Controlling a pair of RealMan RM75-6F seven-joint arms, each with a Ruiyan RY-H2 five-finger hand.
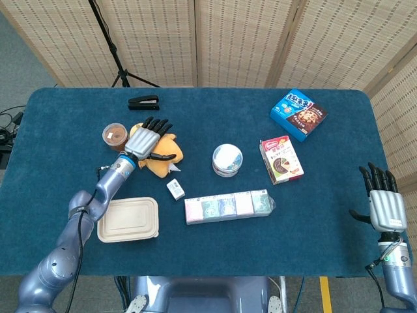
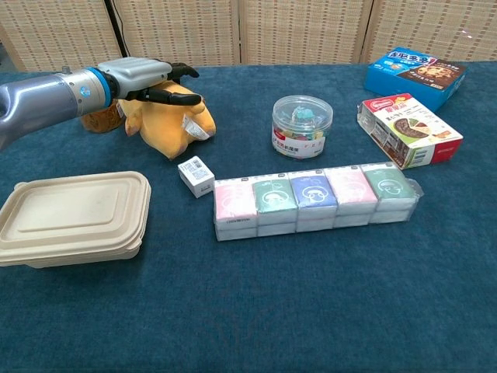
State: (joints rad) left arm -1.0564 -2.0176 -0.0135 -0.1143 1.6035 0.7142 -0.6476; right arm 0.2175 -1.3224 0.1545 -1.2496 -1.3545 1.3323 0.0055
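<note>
- Left robot hand point(image 1: 144, 137): lying over the top of the yellow plush point(image 1: 161, 156), fingers spread wide, thumb hooked across its front; resting on it, not closed around it. Same robot hand point(image 2: 140, 74) in the chest view, palm down on the plush point(image 2: 167, 124).
- Plush: on the tabletop point(image 1: 65, 117), left of centre, white tag hanging at its right side.
- Cup point(image 1: 115, 135): just left of the plush, filled with brown paste; in the chest view mostly hidden behind the arm point(image 2: 97, 120).
- Lunch box point(image 1: 128, 219): beige, lid shut, contents hidden; near the front left edge.
- Jar point(image 1: 227, 160): clear, round, lidded, small coloured bits inside point(image 2: 301, 126); mid-tabletop.
- Tissue packs point(image 1: 227, 205): a row wrapped in clear film, in front of the jar.
- Small white box point(image 1: 174, 189): between the lunch box and the tissue packs.
- Red box point(image 1: 281, 158) and blue box point(image 1: 298, 114): closed, to the right.
- Stapler point(image 1: 143, 102): black, near the far edge.
- Right robot hand point(image 1: 384, 205): at the right front edge, fingers straight and apart, holding nothing.
</note>
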